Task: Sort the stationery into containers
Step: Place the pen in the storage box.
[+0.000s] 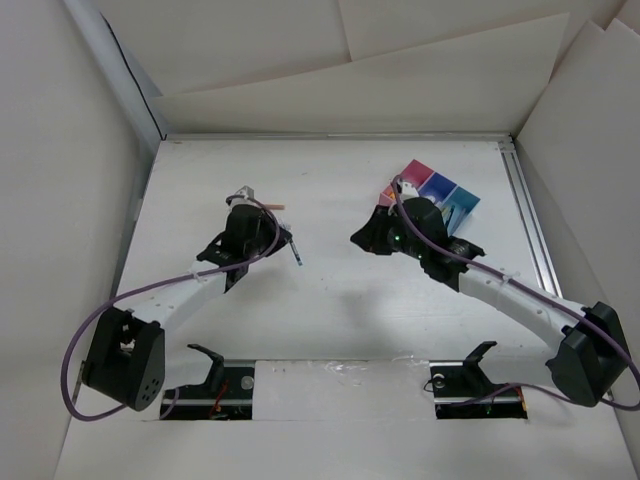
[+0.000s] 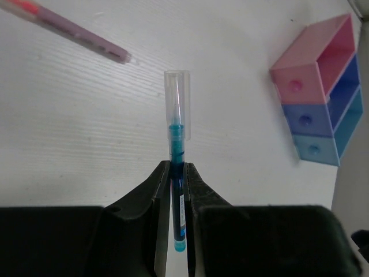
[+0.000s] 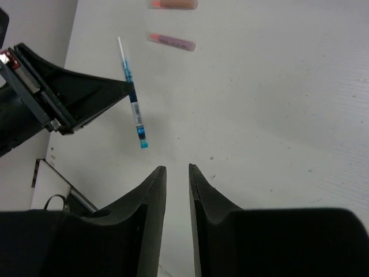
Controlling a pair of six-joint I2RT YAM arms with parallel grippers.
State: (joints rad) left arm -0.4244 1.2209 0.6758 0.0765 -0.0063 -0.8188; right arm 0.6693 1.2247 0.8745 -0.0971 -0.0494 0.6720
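My left gripper [image 2: 177, 168] is shut on a teal pen [image 2: 177, 144] with a clear cap, held above the table; the top view shows the same gripper [image 1: 285, 242] and pen [image 1: 297, 255] left of centre. The right wrist view also shows the pen [image 3: 134, 104] sticking out of the left gripper's fingers [image 3: 86, 92]. My right gripper [image 3: 177, 168] is empty, its jaws a narrow gap apart; it hovers left of the containers [image 1: 440, 187]. These are joined pink [image 2: 314, 66], purple-blue [image 2: 323, 109] and light blue [image 2: 331, 141] boxes. A pink-grey pen [image 2: 75, 32] lies on the table.
An orange pen [image 3: 173, 4] and the pink pen [image 3: 172, 41] lie beyond the left gripper, towards the back of the table. White walls enclose the table [image 1: 340, 290] on the left, back and right. A metal rail [image 1: 530, 220] runs along the right edge.
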